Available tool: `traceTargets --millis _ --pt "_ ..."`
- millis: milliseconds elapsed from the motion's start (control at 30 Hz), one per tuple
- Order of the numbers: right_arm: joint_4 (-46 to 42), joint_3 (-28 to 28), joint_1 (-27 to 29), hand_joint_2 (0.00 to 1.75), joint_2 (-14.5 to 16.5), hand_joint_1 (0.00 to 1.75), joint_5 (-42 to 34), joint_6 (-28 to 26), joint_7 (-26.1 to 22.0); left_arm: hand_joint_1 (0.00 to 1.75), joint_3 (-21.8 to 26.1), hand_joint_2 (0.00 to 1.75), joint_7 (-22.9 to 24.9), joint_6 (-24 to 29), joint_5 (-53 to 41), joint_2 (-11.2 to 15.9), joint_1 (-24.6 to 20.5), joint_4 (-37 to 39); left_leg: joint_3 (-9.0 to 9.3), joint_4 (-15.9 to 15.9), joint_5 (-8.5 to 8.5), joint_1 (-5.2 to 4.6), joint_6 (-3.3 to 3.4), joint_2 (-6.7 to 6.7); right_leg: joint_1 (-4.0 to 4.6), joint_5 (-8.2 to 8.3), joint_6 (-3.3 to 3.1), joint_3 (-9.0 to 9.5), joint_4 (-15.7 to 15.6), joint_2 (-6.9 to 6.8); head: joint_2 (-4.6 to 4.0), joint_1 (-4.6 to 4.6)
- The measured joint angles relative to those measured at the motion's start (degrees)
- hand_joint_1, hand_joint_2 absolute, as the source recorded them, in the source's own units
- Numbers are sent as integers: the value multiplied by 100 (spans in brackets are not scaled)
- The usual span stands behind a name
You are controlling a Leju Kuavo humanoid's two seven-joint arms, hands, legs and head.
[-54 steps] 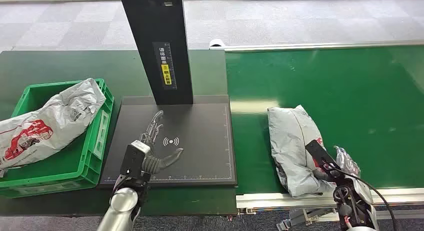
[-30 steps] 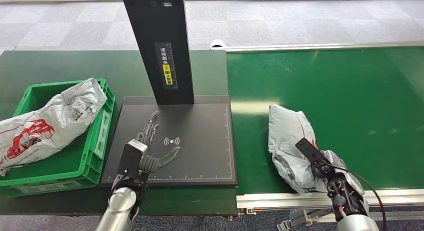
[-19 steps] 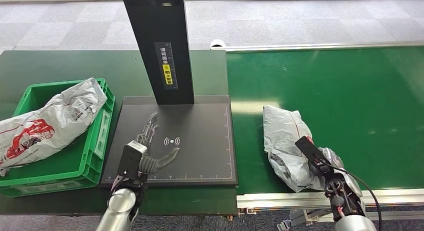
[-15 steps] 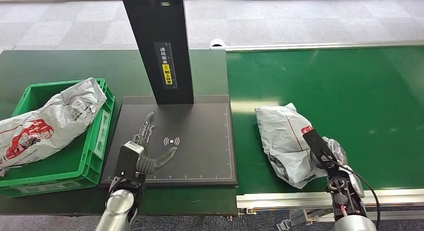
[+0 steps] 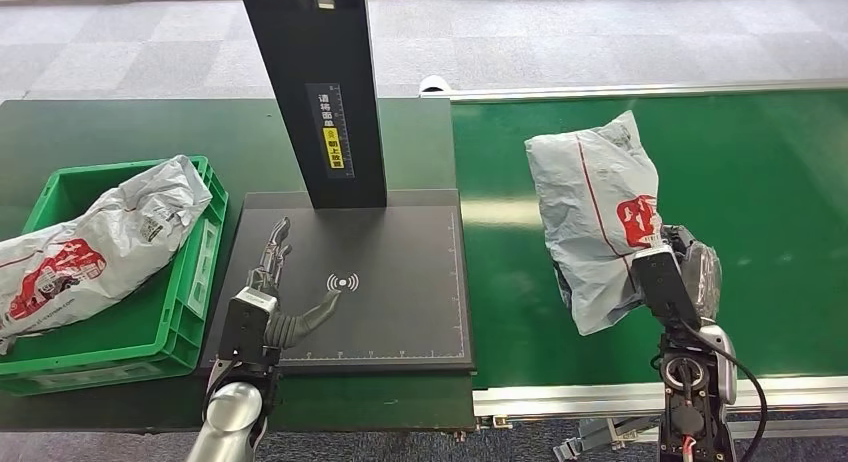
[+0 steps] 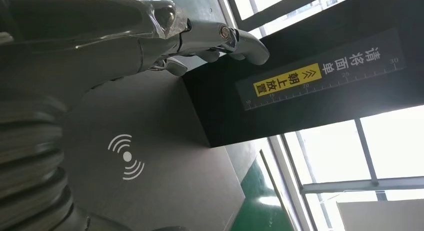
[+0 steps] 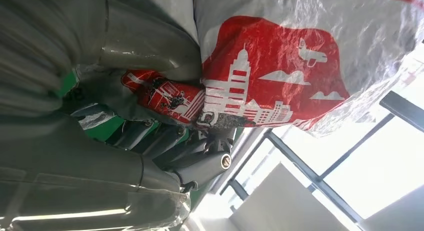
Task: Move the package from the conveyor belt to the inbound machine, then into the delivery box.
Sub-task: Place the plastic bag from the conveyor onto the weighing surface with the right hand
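Head view, near to far. Nearest, at bottom left, the left hand (image 5: 262,317) was seen w/ fingers spread apart and nothing held, extended over the near-left part of the inbound machine's black platform (image 5: 400,312); its thumb pointed toward the white signal mark (image 5: 342,281) printed at the platform's centre. In the left wrist view the same fingers (image 6: 240,41) were shown apart above the platform (image 6: 165,181), near the mark (image 6: 126,156) and in front of the black upright post (image 6: 300,91).

At bottom right, the right hand (image 5: 680,282) was closed on the grey package (image 5: 597,212); the package was lifted clear of the green conveyor belt (image 5: 760,182) and hung above it, roughly upright, w/ its red print turned toward the hand. In the right wrist view the thumb (image 7: 150,53) was pressed against one face of the package (image 7: 280,66) and the darker fingers (image 7: 165,141) were curled under its lower fold, so the bag was pinched between them.

At mid-left, a green delivery box (image 5: 190,302) stood just beside the platform on the dark table (image 5: 120,132); a second grey bag (image 5: 95,242) lay in it, overhanging its left rim.

Further back, the post (image 5: 315,92) rose from the platform's far edge, w/ a yellow label (image 5: 334,147) on its front. Grey carpet floor (image 5: 600,32) was visible beyond the table and belt.
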Motion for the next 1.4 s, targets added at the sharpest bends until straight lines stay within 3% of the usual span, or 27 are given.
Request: traceTargets --millis 233,367,600,800,867,1167,1400 --pt "-465 118 177 175 97 175 -23 -11 -21 0 30 175 -34 36 -6 -21 1 0 -1 0 0 0 0 1 0 0 0 0 0 -1 0 0" --pt "-593 365 295 175 122 175 111 78 -196 0 45 175 -311 311 70 -44 -6 -47 -1 0 0 0 0 1 0 0 0 -1 1 0 0 -1" --pt "-631 1766 499 175 138 175 521 482 -345 0 51 175 -684 712 686 -54 -63 -197 -4 -2 2 1 -4 3 5 -1 -2 -8 3 2 0 -2" --pt "-9 2806 399 175 -17 175 153 1718 -466 0 -2 175 -910 944 1086 -35 -143 -210 -3 -2 4 2 -4 4 3 -1 -2 -6 4 1 0 1" --pt "237 3086 330 175 -71 175 121 1912 -508 0 -32 175 -920 956 1145 -18 -167 -210 -2 -2 4 1 -4 5 2 -1 -2 -6 3 2 0 0" --pt "905 3692 -98 175 -175 175 -227 2104 -561 0 -151 175 -895 942 1300 52 -196 -214 7 -1 3 1 -5 11 6 0 -3 -4 3 11 0 0" --pt "1084 3794 -216 175 -172 175 -413 1780 -58 0 -226 175 -822 1028 1369 104 -187 -289 8 -2 4 2 -7 10 6 0 -4 -2 6 11 0 1"
